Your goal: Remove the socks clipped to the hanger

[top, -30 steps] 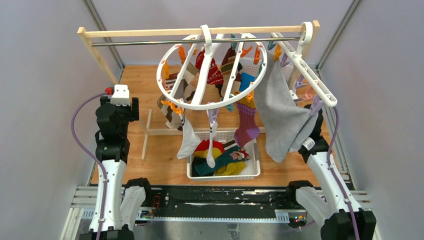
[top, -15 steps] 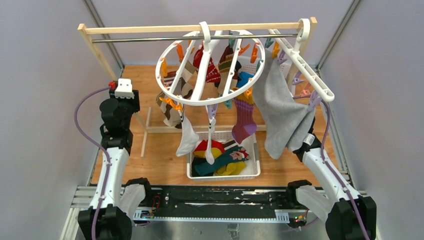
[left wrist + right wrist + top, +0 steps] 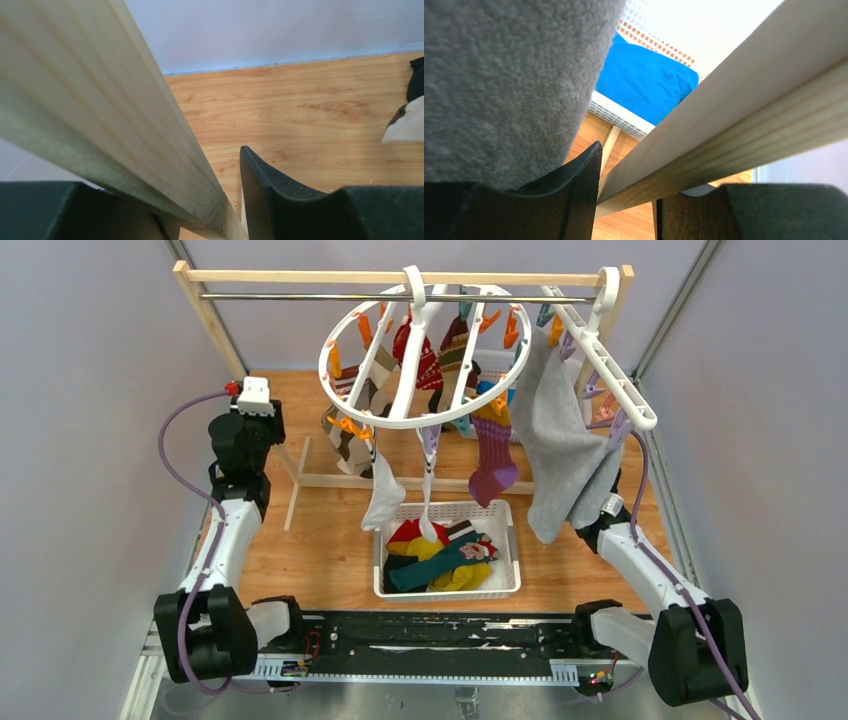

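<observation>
The round white hanger (image 3: 425, 423) hangs by its hook from the wooden rack's rail. Socks are clipped to it: a white one (image 3: 383, 498), a purple-orange one (image 3: 493, 465), a brown-cream one (image 3: 345, 445) and a red patterned one (image 3: 425, 360). My left gripper (image 3: 258, 402) is closed round the rack's left post (image 3: 125, 125), left of the hanger. My right gripper (image 3: 626, 200) is closed round the right post (image 3: 734, 115); in the top view the grey cloth (image 3: 560, 440) hides it. Neither gripper touches a sock.
A straight white clip rack (image 3: 605, 365) hangs at the right with the grey cloth on it. A white basket (image 3: 505, 585) of loose socks stands under the hanger. A second basket (image 3: 619, 115) with a blue cloth (image 3: 644, 82) stands behind. Grey walls close both sides.
The whole wooden rack, with the hanger and the cloth, has moved away from the arm bases. Both arms have stretched forward with it, still holding the posts.
</observation>
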Controlling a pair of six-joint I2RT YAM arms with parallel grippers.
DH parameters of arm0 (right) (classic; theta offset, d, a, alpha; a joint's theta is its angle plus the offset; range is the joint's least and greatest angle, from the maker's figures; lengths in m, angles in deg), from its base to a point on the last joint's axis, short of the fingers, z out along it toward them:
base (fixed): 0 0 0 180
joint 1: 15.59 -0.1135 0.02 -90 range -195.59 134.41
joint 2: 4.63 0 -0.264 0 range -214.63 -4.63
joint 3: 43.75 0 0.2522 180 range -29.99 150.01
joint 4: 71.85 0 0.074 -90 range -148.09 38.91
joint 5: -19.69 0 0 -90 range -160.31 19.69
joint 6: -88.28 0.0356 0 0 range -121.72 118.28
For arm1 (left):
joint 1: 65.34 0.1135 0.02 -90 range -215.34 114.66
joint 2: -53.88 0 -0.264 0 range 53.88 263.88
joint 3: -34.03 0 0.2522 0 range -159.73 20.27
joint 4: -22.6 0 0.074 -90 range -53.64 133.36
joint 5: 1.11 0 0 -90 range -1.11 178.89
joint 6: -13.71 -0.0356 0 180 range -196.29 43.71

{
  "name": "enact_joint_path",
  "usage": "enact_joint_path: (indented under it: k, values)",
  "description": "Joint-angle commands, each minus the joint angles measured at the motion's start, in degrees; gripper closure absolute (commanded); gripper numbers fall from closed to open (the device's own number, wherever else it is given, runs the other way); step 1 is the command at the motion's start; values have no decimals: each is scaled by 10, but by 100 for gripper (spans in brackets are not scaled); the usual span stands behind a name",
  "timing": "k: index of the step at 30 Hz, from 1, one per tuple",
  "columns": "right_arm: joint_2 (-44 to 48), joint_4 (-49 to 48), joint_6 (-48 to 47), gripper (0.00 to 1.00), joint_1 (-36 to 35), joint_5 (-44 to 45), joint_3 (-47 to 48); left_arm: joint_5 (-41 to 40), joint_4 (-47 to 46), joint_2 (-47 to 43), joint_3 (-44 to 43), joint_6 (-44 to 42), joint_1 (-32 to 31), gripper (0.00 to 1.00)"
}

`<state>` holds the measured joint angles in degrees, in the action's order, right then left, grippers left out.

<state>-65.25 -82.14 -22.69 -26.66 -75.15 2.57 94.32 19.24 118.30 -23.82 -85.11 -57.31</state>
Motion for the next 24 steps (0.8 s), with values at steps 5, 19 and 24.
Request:
enact_joint_path:
  k: [5, 19, 24]
  values:
    - [-75, -64, -24, 63, 21, 25, 37, 5, -63, 52, -31, 1, -25, 54]
    - [-117, -36, -39, 50, 82, -37, 85, 19, -65, 27, 5, -12, -39, 47]
    - [-64, 109, -35, 29, 102, -55, 108, 26, 4, -24, 6, -19, -39, 31]
